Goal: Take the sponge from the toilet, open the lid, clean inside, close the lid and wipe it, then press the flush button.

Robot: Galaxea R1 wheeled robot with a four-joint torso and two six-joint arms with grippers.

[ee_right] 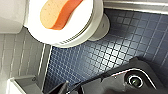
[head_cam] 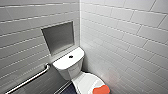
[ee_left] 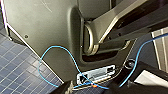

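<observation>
Sponge (head_cam: 101,89) is lying flat on the closed lid (head_cam: 85,81), toward its front edge, with nothing touching it. In the right wrist view the sponge is sitting well apart from the arm's dark hardware (ee_right: 120,77), with blue tiled floor (ee_right: 120,40) showing between them. Left gripper and right gripper: I cannot tell whether either is spread or pressed together. The toilet (head_cam: 71,71) is standing in the tiled corner, and the flush button (head_cam: 71,56) is showing dark at mid tank top.

Dark grey shell panel (ee_left: 42,27), thin blue cable (ee_left: 60,46) looping over it, white port strip (ee_left: 97,74); black plate (ee_right: 117,80), round silver-rimmed fitting (ee_right: 135,81).
</observation>
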